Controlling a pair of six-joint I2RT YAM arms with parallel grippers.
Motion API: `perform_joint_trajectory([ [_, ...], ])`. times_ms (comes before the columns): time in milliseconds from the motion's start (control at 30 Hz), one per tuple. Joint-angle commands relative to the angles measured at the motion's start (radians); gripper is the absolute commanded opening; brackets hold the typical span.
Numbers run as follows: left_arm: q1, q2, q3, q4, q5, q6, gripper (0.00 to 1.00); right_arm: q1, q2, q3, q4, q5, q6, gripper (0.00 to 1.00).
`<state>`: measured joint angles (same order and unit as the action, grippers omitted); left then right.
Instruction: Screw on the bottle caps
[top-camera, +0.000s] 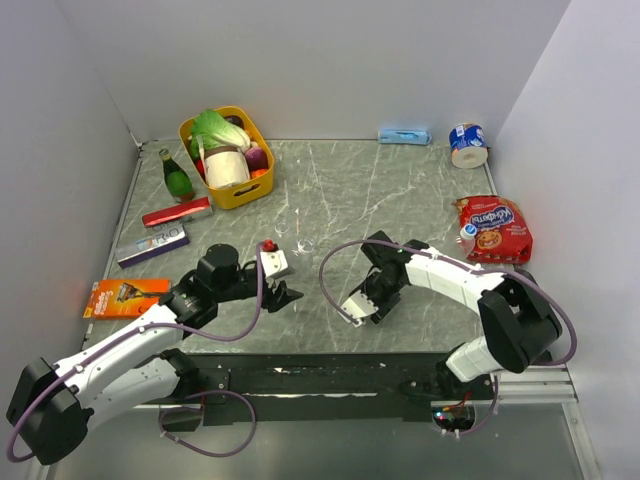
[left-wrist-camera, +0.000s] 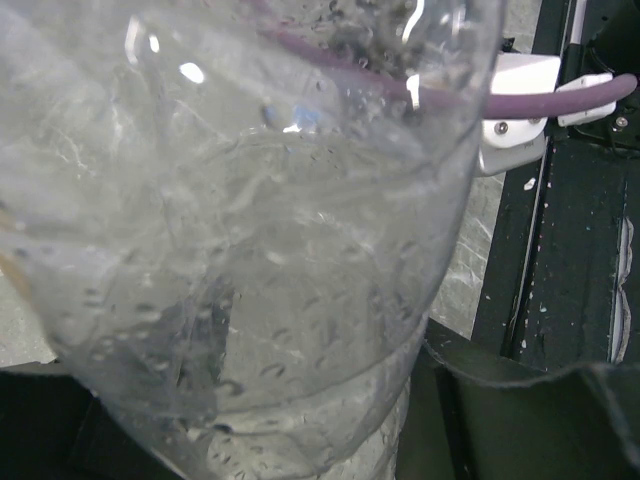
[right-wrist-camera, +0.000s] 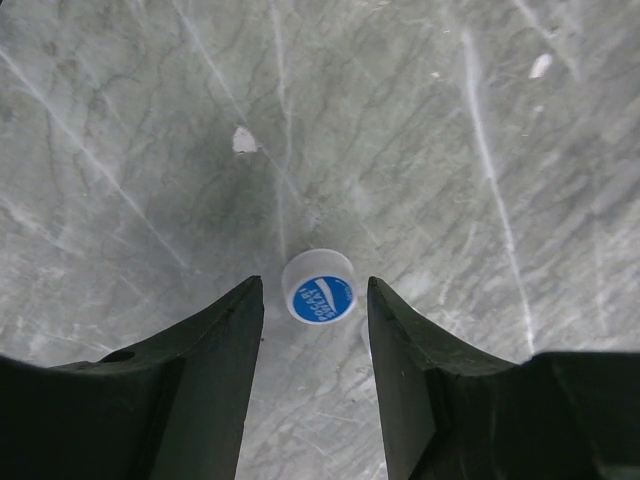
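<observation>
Right hand half open, empty, fingers either side of blue cap, not touching; cap flat on desk. Centre, close squarely, lift level. Left hand clamped on clear bottle, left of cap — keep it upright
</observation>
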<state>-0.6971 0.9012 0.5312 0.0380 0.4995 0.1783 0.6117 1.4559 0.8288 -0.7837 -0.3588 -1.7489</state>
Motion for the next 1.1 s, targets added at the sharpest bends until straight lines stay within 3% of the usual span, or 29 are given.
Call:
perform_joint_trajectory([
  [0, 0.01, 0.007, 0.032, 0.03, 0.016, -0.026, 0.01, 0.005, 0.012, -0.014, 0.02, 0.011, 0.002, 0.53],
  [1067, 0.01, 0.03, -0.003, 0.111, 0.03, -0.059, 0.01, -0.036, 0.041, 0.003, 0.024, 0.029, 0.092, 0.5],
])
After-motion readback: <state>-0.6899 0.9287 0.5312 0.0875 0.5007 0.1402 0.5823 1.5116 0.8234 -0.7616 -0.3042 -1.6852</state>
